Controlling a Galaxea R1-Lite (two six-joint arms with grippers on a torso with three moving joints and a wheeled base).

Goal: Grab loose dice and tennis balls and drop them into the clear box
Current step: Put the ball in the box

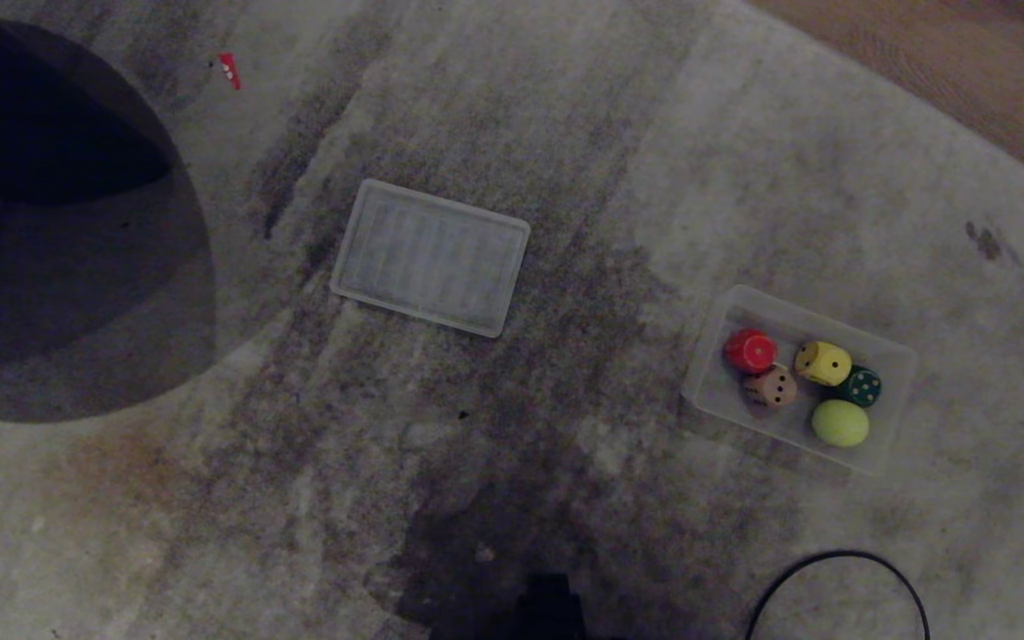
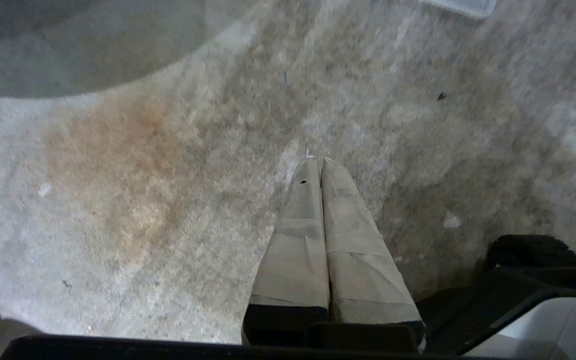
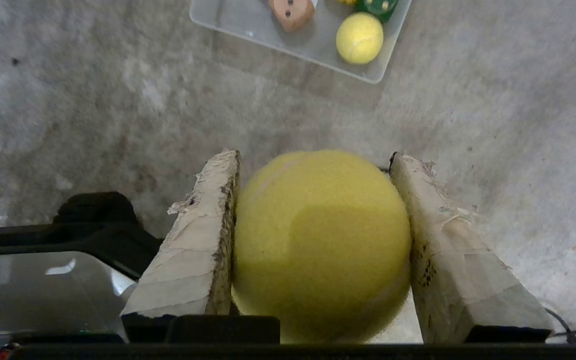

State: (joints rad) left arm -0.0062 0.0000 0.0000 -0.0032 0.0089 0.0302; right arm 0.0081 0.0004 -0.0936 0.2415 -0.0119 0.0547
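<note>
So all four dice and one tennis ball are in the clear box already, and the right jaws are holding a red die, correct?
Not quite. The right gripper holds a tennis ball, not a red die; the right wrist view shows it between the jaws. The rest stands: the head view shows the four dice and one ball in the clear box.

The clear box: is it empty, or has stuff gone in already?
Partly filled. The box holds four dice and one tennis ball; the second ball is clamped in the right claw, outside it.
</note>
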